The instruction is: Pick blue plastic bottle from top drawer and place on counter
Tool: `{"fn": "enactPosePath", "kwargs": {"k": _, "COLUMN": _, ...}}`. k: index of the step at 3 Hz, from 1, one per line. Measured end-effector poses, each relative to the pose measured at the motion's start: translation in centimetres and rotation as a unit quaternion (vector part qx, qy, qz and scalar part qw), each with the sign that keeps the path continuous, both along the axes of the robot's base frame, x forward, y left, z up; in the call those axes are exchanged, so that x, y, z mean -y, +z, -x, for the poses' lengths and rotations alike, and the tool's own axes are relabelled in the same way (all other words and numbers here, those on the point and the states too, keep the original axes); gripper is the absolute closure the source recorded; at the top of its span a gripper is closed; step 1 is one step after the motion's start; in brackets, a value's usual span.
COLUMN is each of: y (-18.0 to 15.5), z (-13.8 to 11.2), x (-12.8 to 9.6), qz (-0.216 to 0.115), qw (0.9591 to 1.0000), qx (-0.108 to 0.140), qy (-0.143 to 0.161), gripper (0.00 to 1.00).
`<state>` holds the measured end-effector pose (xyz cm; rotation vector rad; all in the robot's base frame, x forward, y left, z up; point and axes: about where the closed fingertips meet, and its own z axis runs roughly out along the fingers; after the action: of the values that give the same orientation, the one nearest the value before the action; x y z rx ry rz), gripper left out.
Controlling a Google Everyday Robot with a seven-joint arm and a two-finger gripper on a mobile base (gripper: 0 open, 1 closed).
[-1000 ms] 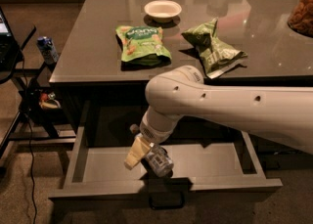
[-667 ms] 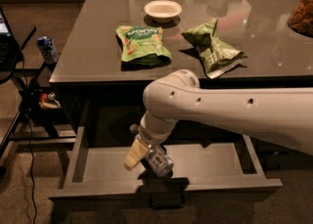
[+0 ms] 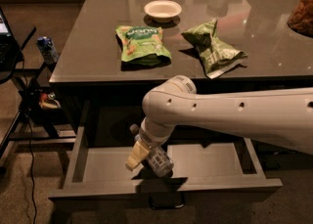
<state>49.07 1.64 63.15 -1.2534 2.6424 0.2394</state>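
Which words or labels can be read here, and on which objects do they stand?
Left green bag: white brand word, perhaps "jand", too blurred to be sure.
Right green bag: unreadable.
Blue can on the left: unreadable.
Blue plastic bottle, at the gripper in the top drawer: label unreadable.

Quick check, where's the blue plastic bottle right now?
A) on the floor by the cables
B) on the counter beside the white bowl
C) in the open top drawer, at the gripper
C: the blue plastic bottle shows inside the open top drawer, right against the gripper.
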Motion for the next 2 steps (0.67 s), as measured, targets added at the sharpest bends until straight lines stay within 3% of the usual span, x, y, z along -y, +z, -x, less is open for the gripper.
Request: {"fn": "enactPosePath", "kwargs": {"k": 2, "y": -2.8, "z": -0.7, "x": 0.9, "qz": 0.012, "qw": 0.9998, "qx": -0.011, "qy": -0.004, "gripper": 0.0}}
